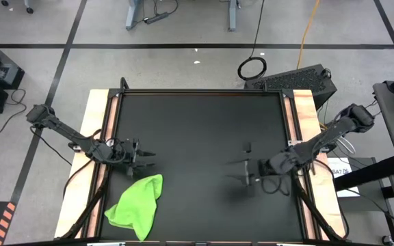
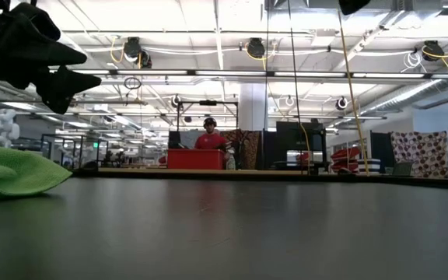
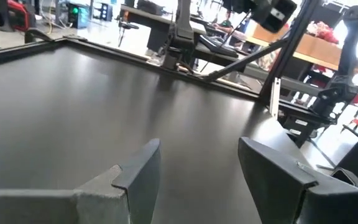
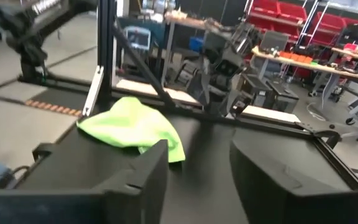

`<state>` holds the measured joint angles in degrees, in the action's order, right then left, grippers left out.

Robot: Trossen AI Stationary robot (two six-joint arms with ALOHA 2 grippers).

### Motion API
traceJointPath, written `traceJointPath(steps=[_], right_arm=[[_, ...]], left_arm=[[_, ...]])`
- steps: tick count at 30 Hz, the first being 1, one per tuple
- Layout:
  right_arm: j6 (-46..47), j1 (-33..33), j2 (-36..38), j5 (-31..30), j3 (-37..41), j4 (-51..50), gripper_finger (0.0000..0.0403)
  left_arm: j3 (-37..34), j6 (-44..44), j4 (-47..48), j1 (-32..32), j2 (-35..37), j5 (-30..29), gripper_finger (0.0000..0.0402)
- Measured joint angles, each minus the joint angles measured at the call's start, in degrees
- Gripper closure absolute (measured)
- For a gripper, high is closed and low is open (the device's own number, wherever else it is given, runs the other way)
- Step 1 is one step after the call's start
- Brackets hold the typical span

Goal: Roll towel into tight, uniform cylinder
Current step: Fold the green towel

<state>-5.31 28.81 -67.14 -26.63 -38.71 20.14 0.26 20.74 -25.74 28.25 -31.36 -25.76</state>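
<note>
The lime-green towel (image 1: pixel 137 201) lies in a loose, crumpled heap on the black table near its left near corner. It also shows in the low view (image 2: pixel 14 171) and the right wrist view (image 4: pixel 132 124). My left gripper (image 1: pixel 146 157) hovers open just beyond the towel's far edge, pointing level toward the table's right; nothing is between its fingers (image 3: pixel 197 155). My right gripper (image 1: pixel 241 171) is open above the table's right half, pointing level toward the towel, with nothing between its fingers (image 4: pixel 197 155).
The black table top (image 1: pixel 197 123) has pale wooden side rails (image 1: pixel 94 137) and a dark frame. Bare black surface lies between the two grippers. A black case (image 1: pixel 296 80) sits just past the far right corner. A person in red (image 2: pixel 210 140) stands far back in the room.
</note>
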Motion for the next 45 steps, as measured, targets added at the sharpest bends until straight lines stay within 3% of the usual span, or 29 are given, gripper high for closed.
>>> traceJointPath(steps=[6,10,15,20,25,32,37,45], right_arm=[[0.25,-1.43,-8.52,1.89,-4.02,0.78,0.0184],[0.51,-2.88,-14.93,6.62,-6.84,3.27,0.0172],[-0.83,-4.05,-23.40,9.11,-10.88,3.46,0.0170],[-3.38,-4.90,-32.04,12.12,-15.57,5.37,0.0170],[-6.60,-5.96,-40.50,13.44,-22.59,5.31,0.0170],[-10.59,-7.66,-50.72,15.15,-32.21,4.72,0.0174],[-10.56,-8.88,-56.19,22.00,-38.21,4.96,0.0192],[-10.42,-9.86,-62.08,26.45,-44.95,4.98,0.0219]], left_arm=[[0.37,0.03,1.00,0.00,0.00,1.90,0.0182],[0.52,0.26,1.22,0.00,-0.11,2.08,0.0182],[0.67,0.66,3.59,0.00,-0.48,8.16,0.0182],[0.69,8.12,7.44,0.02,-2.72,14.20,0.0182],[0.85,13.34,4.58,0.95,-7.11,17.64,0.0182],[5.43,13.50,10.48,4.56,-14.99,18.23,0.0182],[10.61,13.41,10.32,6.58,-20.84,20.48,0.0182],[19.83,13.53,13.01,10.10,-32.56,24.31,0.0182]])
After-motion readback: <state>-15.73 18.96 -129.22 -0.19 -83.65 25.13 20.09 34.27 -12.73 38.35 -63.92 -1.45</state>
